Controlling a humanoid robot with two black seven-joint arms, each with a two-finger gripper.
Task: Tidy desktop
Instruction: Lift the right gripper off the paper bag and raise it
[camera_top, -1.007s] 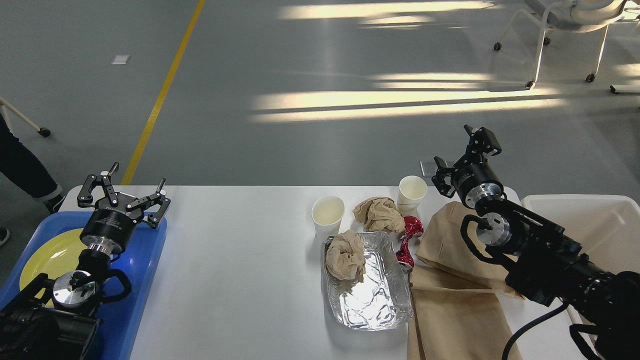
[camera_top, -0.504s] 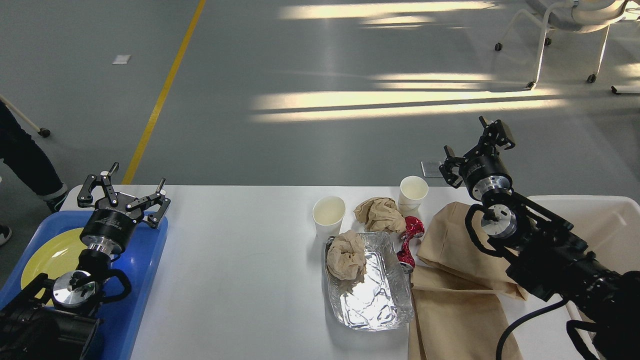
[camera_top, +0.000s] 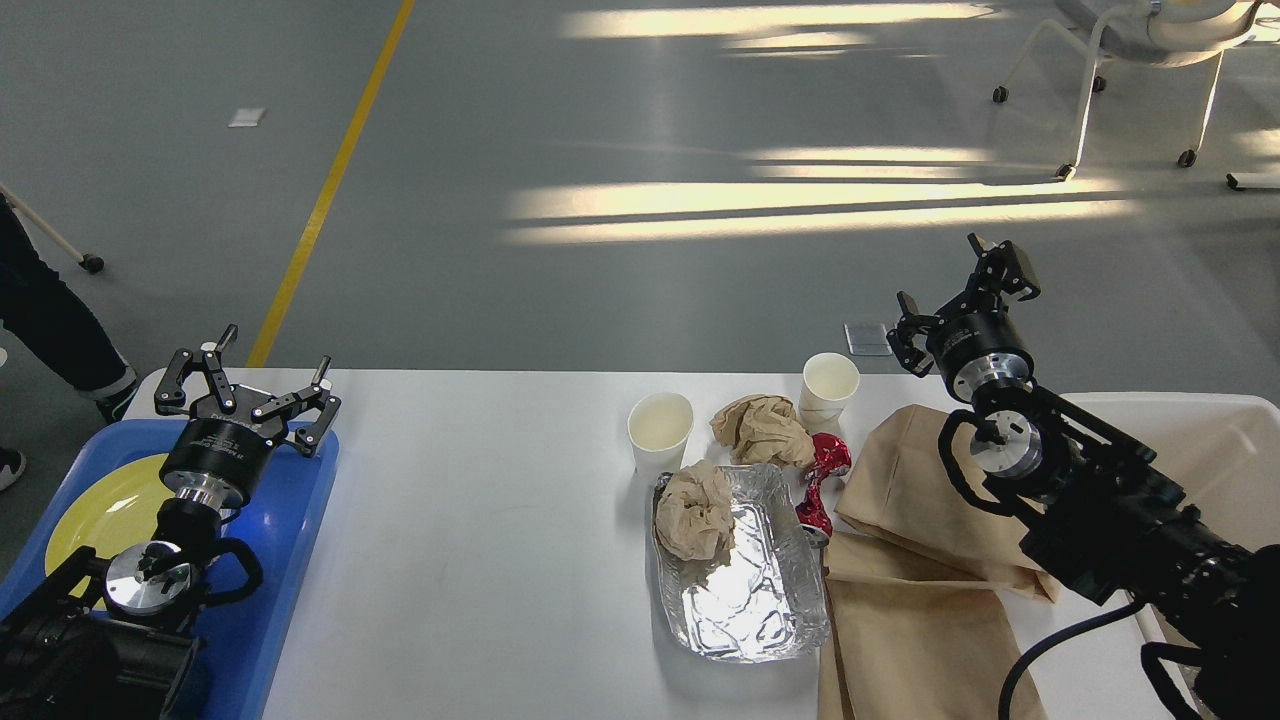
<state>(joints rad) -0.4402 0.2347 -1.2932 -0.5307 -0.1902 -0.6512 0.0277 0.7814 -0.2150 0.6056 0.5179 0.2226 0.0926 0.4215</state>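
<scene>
So only the head view here. Counting stuff on the white tabletop: two paper cups, one near the middle and one further back toward the far edge; two crumpled brown paper wads, one lying between the cups and one sitting in the far-left corner of the single foil tray; one crushed red can squeezed between the tray and the brown paper bags, which look like two, overlapping at the right. One blue tray at the left end with one yellow plate on it, and one white bin at the right end.

The tabletop fills the whole lower part of the view and is smooth with rounded corners. Behind it there's grey floor with a yellow line, sun stripes and a chair on casters top right.

The left gripper hovers over the blue tray, fingers spread wide, holding nothing. The right gripper is past the far edge by the bin; fingers apart, nothing in them.

Compared to a second ago, the right gripper has swung further right and a bit up, away from the back cup. Left arm hasn't budged.
</scene>
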